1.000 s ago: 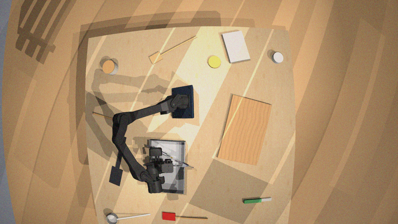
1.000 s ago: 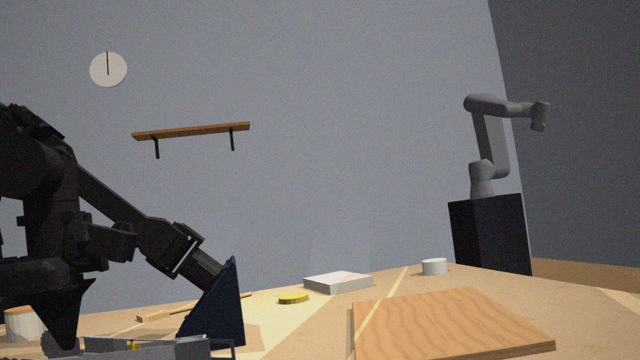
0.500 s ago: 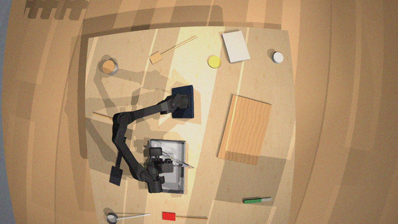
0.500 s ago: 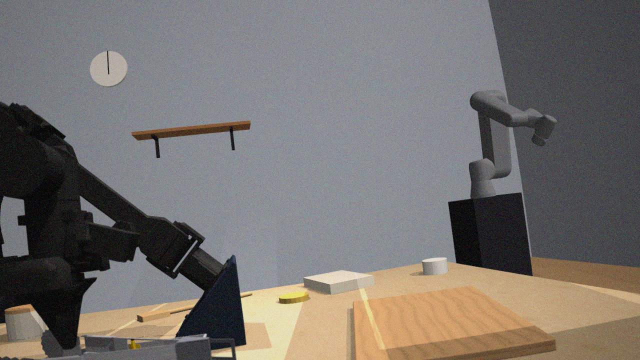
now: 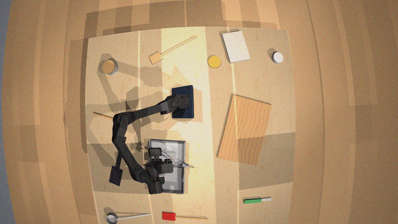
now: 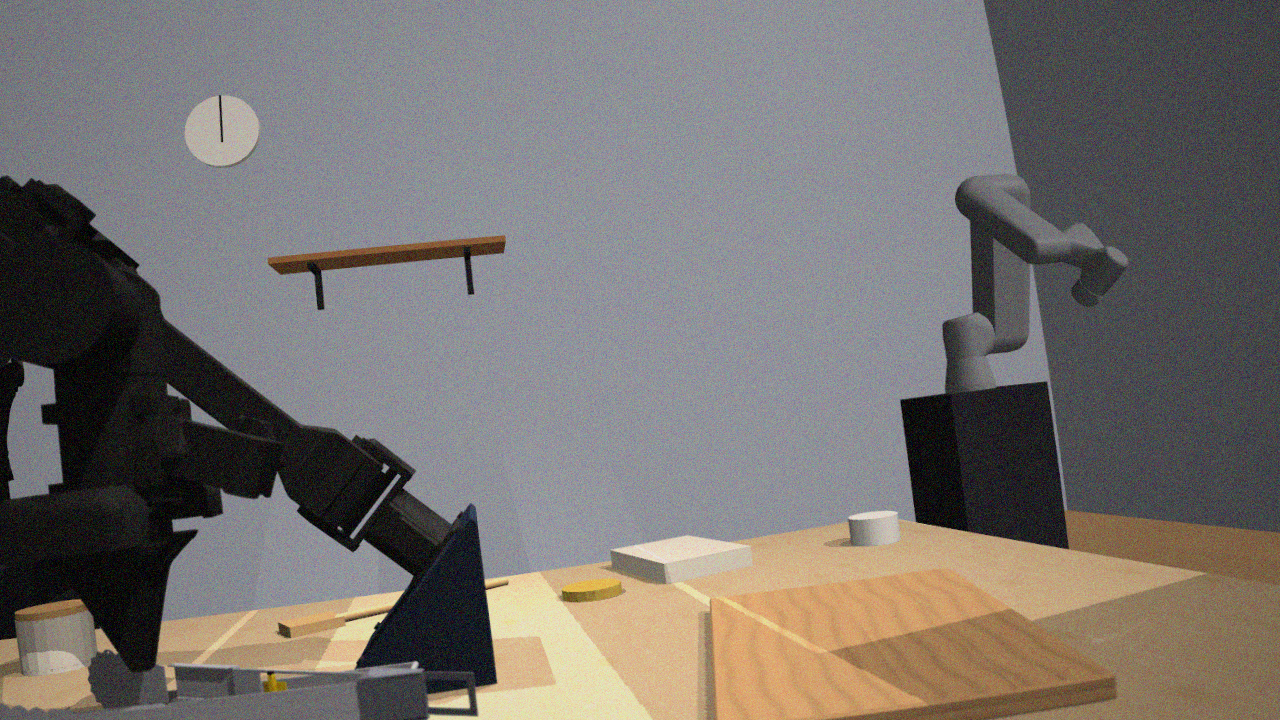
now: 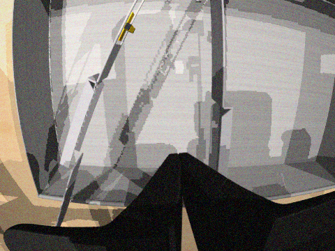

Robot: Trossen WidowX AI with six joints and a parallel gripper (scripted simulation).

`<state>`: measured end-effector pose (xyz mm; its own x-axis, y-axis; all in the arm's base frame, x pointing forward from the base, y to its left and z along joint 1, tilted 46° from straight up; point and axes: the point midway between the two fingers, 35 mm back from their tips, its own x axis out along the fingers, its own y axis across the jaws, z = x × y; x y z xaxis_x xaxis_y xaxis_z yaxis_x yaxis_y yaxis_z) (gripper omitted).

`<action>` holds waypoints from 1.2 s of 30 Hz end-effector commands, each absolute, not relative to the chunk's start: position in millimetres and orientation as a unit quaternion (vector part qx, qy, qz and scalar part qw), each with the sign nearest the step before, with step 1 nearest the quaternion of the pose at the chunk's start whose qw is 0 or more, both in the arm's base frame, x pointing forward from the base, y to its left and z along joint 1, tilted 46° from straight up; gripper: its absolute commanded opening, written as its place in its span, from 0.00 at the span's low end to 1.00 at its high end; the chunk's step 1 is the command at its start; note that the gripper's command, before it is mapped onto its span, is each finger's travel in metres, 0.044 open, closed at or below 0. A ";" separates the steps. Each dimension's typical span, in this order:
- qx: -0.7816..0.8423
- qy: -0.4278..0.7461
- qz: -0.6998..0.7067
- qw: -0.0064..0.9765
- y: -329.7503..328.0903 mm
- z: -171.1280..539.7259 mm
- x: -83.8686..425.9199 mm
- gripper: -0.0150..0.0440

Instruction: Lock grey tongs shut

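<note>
The grey tongs lie spread open on edge across the roasting tin. Their hinge end is over the tin's right rim in the top view, and the tips point left. In the wrist view one arm of the tongs slants and carries a yellow part; the other arm of the tongs runs straight down. My gripper is shut and empty, low between the two arms near the tips. The wooden board holds nothing.
My dark base stands behind the tin. A white block, a yellow disc and a white cylinder are at the back. A red brush, a ladle, a black spatula and a green-handled tool lie around.
</note>
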<state>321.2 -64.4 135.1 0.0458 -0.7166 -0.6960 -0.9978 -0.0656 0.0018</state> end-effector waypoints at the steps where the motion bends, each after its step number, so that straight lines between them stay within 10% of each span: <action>1: -0.683 0.625 0.275 0.260 -38.8 157.0 323.1 0.27; 18: -0.694 0.614 0.274 0.259 -9.0 185.8 319.5 1.00; 36: -0.636 0.663 0.185 0.348 -11.5 122.0 316.5 1.00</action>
<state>316.9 -12.6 125.5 0.0545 -0.7166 -0.6954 -0.9749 0.1122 -0.1921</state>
